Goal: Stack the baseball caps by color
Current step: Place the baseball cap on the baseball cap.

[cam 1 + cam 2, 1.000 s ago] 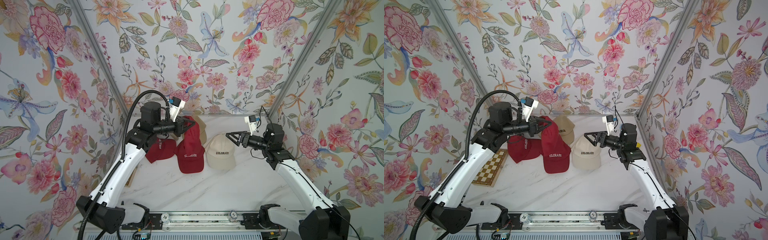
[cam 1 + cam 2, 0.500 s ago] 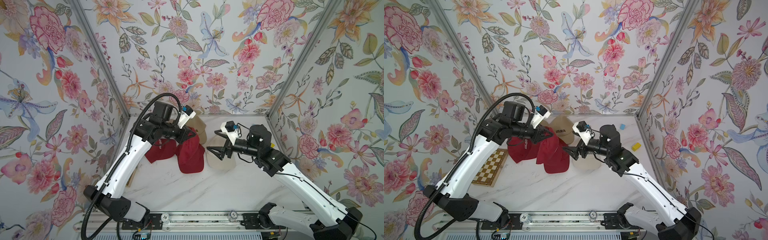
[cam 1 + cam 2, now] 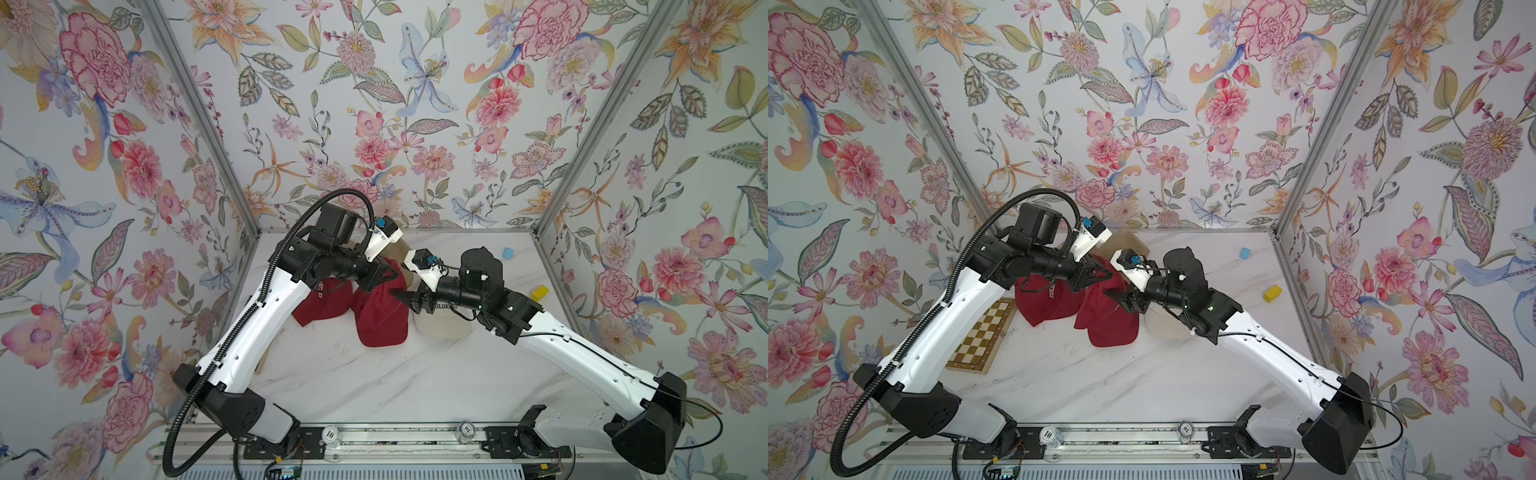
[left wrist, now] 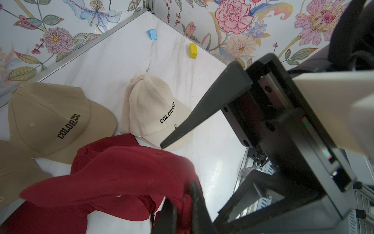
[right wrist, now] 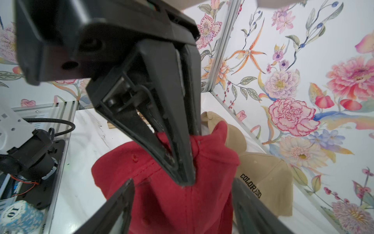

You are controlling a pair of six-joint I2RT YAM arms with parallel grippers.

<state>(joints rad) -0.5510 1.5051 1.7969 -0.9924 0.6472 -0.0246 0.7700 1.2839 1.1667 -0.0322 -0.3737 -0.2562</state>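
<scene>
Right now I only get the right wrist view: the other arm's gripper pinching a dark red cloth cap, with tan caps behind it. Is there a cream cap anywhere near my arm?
Observer: Yes. A cream cloth cap with COLORADO lettering lies on the white marble table, partly under the right arm and beside the held dark red cloth cap.
Operator: Any other red ones down there?
Observer: A second dark red cloth cap lies flat on the held one's other side, partly under the left arm.
Operator: Anything else on that side?
Observer: A checkered wooden board lies beside that second cap, next to the left arm.
</scene>
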